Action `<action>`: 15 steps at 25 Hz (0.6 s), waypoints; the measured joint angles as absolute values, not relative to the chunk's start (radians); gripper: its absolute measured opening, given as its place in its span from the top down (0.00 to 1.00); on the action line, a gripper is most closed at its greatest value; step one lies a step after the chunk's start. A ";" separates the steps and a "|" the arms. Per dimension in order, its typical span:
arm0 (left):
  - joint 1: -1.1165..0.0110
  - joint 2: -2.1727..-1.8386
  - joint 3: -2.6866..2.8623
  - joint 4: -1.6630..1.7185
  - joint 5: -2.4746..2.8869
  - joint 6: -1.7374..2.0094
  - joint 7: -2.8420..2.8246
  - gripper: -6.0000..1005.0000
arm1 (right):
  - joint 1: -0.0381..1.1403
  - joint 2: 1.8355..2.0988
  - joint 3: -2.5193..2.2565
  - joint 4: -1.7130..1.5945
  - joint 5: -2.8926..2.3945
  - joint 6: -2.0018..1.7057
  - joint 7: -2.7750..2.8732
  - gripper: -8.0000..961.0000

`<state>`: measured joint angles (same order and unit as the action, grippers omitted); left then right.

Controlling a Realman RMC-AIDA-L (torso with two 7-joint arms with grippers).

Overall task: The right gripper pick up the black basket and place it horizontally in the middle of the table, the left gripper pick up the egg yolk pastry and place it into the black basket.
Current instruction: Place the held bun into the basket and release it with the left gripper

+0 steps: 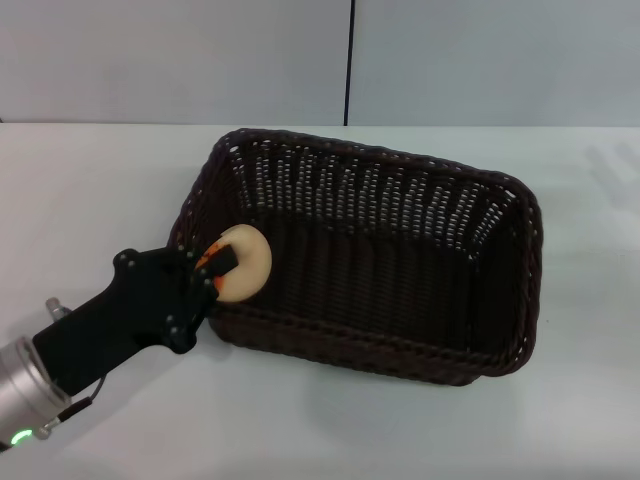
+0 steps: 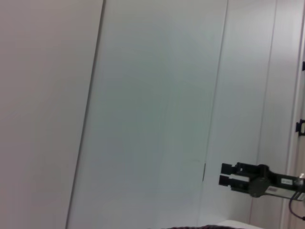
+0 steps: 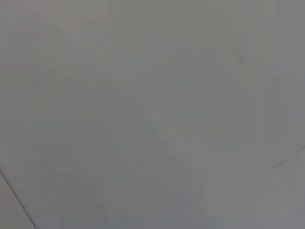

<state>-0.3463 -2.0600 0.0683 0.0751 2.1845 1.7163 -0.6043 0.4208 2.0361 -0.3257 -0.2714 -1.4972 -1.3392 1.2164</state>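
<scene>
The left gripper [image 1: 222, 268] holds the egg yolk pastry [image 1: 244, 263] just over the left rim of the black basket [image 1: 400, 290], which lies lengthwise mid-table [image 1: 560, 420] — the open floor is to the pastry's right. The right gripper [image 2: 228, 174] sits far off, fingers parted; contact with the rim is hard to judge.
</scene>
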 joint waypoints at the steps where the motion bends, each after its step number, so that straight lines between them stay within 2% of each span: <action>1: -0.343 -2.060 0.072 0.077 2.184 1.724 -0.604 0.94 | 0.422 2.037 -0.326 -0.271 -1.497 -1.339 1.216 0.38; 15: -0.331 -2.060 0.196 0.105 2.184 1.802 -0.617 0.93 | 0.434 2.039 -0.327 -0.262 -1.493 -1.339 1.216 0.38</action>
<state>-0.3310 -2.0602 0.1960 0.1052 2.1843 1.8021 -0.6172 0.4343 2.0386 -0.3268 -0.2620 -1.4934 -1.3391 1.2164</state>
